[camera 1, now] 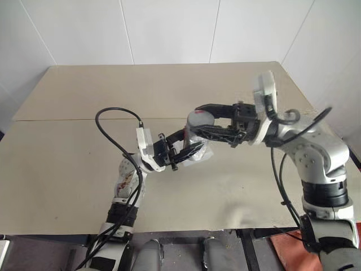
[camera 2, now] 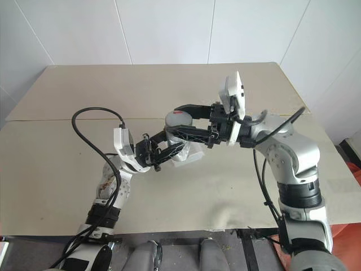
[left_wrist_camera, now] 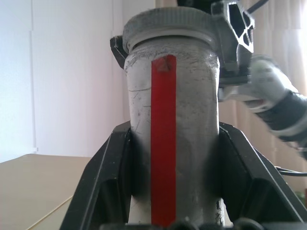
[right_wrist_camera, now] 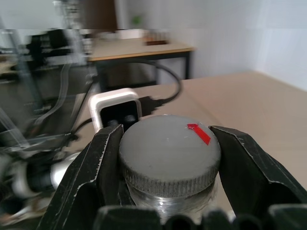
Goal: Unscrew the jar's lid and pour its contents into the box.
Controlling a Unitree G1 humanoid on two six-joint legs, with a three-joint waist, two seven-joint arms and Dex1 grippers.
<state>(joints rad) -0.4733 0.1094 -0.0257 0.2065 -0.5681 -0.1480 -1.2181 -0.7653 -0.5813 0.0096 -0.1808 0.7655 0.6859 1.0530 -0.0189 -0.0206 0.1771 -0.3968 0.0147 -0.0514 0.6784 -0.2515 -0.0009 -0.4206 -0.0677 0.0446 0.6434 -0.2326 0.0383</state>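
The clear jar (left_wrist_camera: pixel 192 143) with its red stripe stands upright between the fingers of my left gripper (camera 1: pixel 192 145), which is shut on its body above the table. On top sits the grey lid (right_wrist_camera: pixel 163 148) with a red mark. My right gripper (right_wrist_camera: pixel 168 143) comes in level from the right and is shut on the lid, one finger (right_wrist_camera: pixel 91 167) on each side. Just behind and below the jar lies the translucent white box (camera 2: pixel 196 151), partly covered by the jar and the left fingers. The contents are hidden.
The beige table (camera 1: pixel 73 169) has a seam across its middle and a near edge close below my arms. A black cable (camera 1: pixel 115 110) loops up from the left wrist. A white wall stands behind the table's far edge.
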